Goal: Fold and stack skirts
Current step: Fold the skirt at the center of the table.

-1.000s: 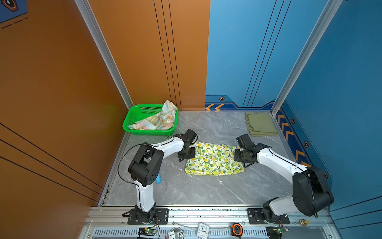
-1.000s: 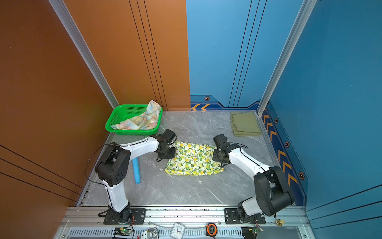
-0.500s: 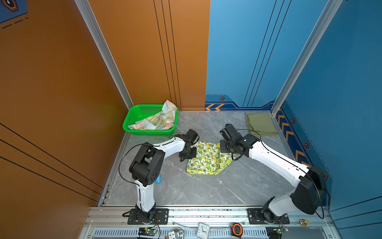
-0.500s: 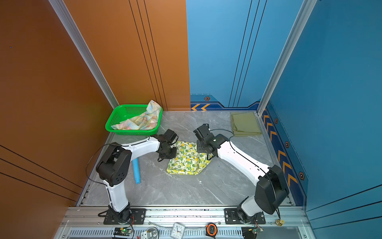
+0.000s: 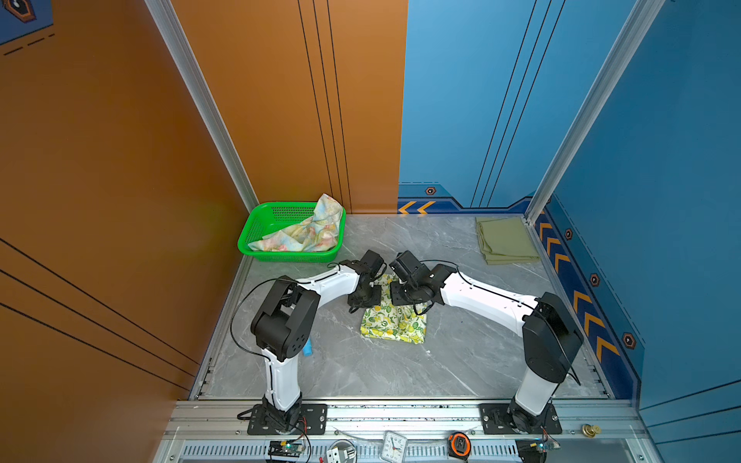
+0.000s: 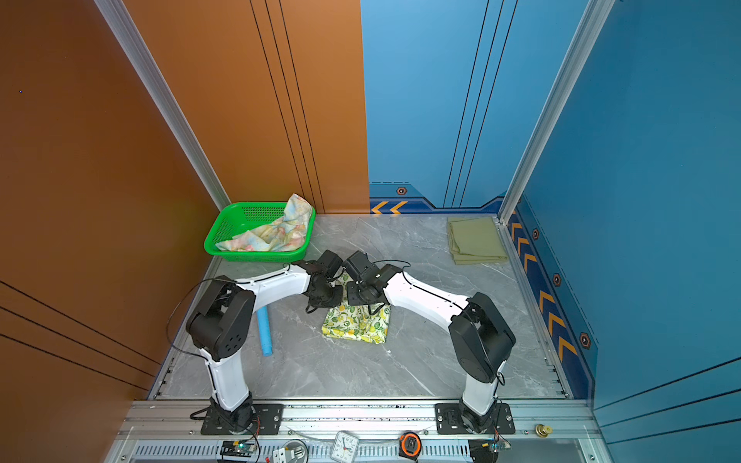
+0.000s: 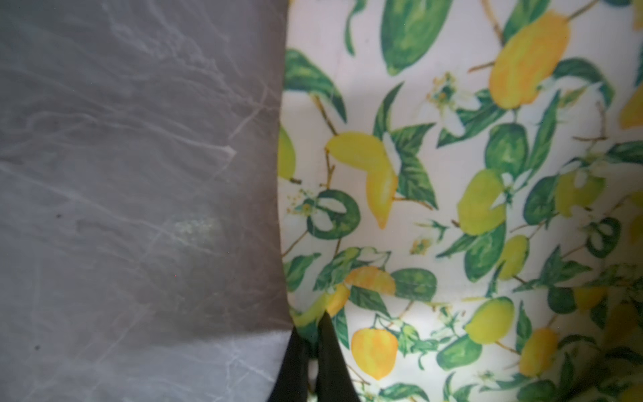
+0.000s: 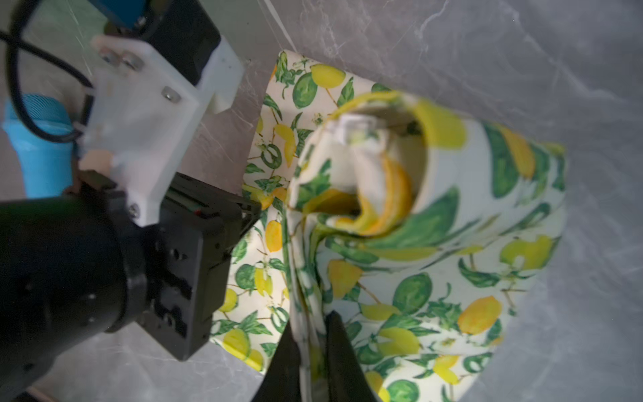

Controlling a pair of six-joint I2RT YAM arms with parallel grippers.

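Lemon skirt (image 5: 395,324) lay half folded. Left end effector (image 7: 311,327) pinched its edge; right end effector's (image 8: 311,323) squeeze was unclear. Edges needed to land lined up.

Doing a quick headcount of everything here

I'm counting three skirts: one lemon skirt (image 5: 395,325), one olive skirt (image 5: 506,240), one pastel skirt (image 5: 308,234). Also sitting around: one green basket (image 5: 256,230), one blue toy (image 6: 264,330), one clock (image 5: 393,445), one tape measure (image 5: 459,443). Two grippers are showing, the left gripper (image 7: 312,334) and the right gripper (image 8: 311,334).
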